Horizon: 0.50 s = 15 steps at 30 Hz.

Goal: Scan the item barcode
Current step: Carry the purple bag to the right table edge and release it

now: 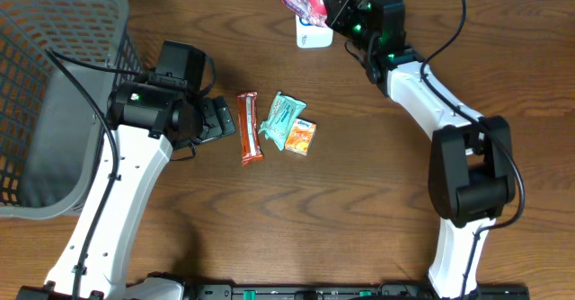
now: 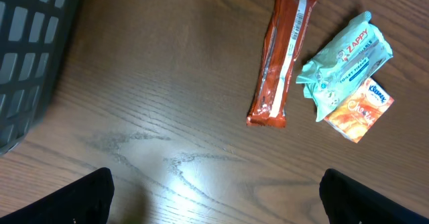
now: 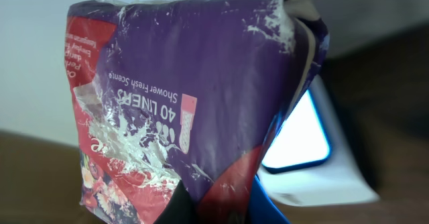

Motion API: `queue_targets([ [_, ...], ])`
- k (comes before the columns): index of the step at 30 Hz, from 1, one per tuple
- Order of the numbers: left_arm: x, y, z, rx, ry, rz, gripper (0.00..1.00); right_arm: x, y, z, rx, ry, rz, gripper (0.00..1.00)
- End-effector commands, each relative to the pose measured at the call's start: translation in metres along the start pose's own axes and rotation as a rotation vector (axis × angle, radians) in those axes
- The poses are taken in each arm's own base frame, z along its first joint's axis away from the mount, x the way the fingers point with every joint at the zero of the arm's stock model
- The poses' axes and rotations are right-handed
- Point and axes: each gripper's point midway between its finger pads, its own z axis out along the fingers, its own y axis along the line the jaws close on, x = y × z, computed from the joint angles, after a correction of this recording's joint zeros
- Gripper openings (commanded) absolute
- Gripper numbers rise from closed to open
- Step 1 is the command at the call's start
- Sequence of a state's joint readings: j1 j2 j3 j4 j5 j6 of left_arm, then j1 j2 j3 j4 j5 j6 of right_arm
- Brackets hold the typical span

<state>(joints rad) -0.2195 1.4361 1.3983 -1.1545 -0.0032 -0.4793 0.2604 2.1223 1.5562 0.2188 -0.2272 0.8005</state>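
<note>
Your right fingers are clamped on the purple liner pack; the scanner sits just beyond it, lit window facing the pack.

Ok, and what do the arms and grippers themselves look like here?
They match. The left arm and right arm have white links and bulky black joint housings with small green lights. Thin black cables loop alongside them. The left gripper and right gripper are black. No markings are legible.
</note>
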Motion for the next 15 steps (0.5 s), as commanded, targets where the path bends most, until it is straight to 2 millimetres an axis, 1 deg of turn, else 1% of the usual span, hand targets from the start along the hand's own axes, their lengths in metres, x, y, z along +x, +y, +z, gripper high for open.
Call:
queue_targets([
  [1, -0.002, 0.002, -0.003, -0.004, -0.013, -0.016, 0.98, -0.025, -0.019, -0.005, 0.050, -0.068, 0.012, 0.01],
  [3, -0.002, 0.002, -0.003, -0.004, -0.012, -0.016, 0.98, -0.040, -0.029, -0.011, 0.073, -0.085, -0.036, 0.01],
  [5, -0.002, 0.002, -0.003, -0.004, -0.012, -0.016, 0.98, -0.056, -0.046, -0.023, 0.124, -0.088, -0.046, 0.01],
  [8, -0.002, 0.002, -0.003, -0.004, -0.013, -0.016, 0.98, -0.086, -0.073, -0.049, 0.201, -0.097, -0.025, 0.01],
  [9, -0.002, 0.002, -0.003, -0.004, -0.013, -0.016, 0.98, -0.100, -0.086, -0.064, 0.235, -0.103, -0.021, 0.01],
  [11, -0.002, 0.002, -0.003, -0.004, -0.012, -0.016, 0.98, -0.122, -0.111, -0.091, 0.306, -0.115, 0.002, 0.01],
  [13, -0.002, 0.002, -0.003, -0.004, -0.013, -0.016, 0.98, -0.144, -0.142, -0.126, 0.388, -0.133, 0.028, 0.01],
  [15, -0.002, 0.002, -0.003, -0.004, -0.012, -0.016, 0.98, -0.163, -0.178, -0.167, 0.481, -0.149, 0.074, 0.01],
])
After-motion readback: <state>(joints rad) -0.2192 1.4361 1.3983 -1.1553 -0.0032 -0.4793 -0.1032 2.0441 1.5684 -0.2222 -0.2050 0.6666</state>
